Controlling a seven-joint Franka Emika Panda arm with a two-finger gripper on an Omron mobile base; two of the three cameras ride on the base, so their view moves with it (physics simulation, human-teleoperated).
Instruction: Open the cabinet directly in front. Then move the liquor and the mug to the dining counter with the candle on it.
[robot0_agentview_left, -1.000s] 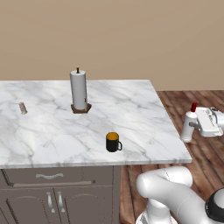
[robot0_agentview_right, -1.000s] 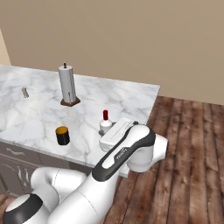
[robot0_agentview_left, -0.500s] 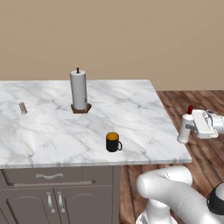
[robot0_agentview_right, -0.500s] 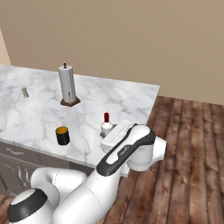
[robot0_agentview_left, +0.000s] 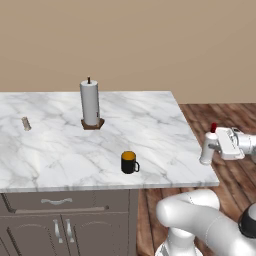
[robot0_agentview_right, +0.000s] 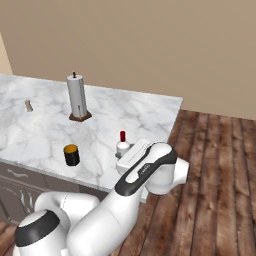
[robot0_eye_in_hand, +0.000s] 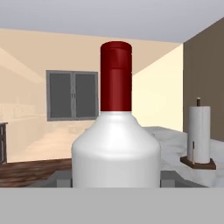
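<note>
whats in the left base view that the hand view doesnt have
Left base view alone: the black mug near the front edge of the dining counter, the small candle far to the left, the drawer-fronted cabinets below, and the gripper holding the liquor from outside.

Hand view alone: a grey-framed window on the far wall and the bottle's red cap close up.

Both: the liquor held beside the counter's right edge, the paper-towel roll, the marble top.
</note>
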